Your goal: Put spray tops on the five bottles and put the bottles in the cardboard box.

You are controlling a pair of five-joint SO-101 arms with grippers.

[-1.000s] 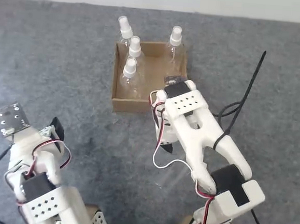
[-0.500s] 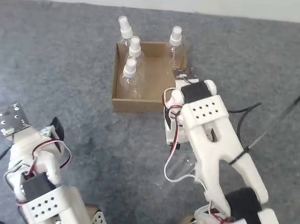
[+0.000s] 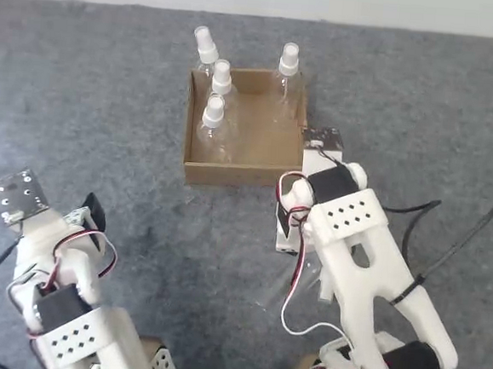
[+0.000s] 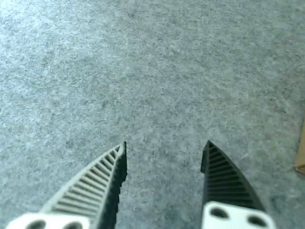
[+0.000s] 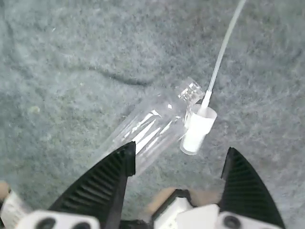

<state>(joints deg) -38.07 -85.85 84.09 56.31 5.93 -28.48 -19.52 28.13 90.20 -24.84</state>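
The right gripper is wide open and holds nothing. A clear plastic bottle lies on its side on the grey carpet, just ahead of the gripper's fingers. A white spray top (with a long thin tube) lies loose beside the bottle's neck. The left gripper is open too, and empty.

The bottle is glossy clear plastic, the carpet rough felt, the cardboard box matt.

Left arm and right arm: white moulded links, perforated covers, black servos, red-and-white wiring. A black cable trails from the right arm. Left gripper: one pale ribbed finger, one black. Right gripper: both black, ribbed.
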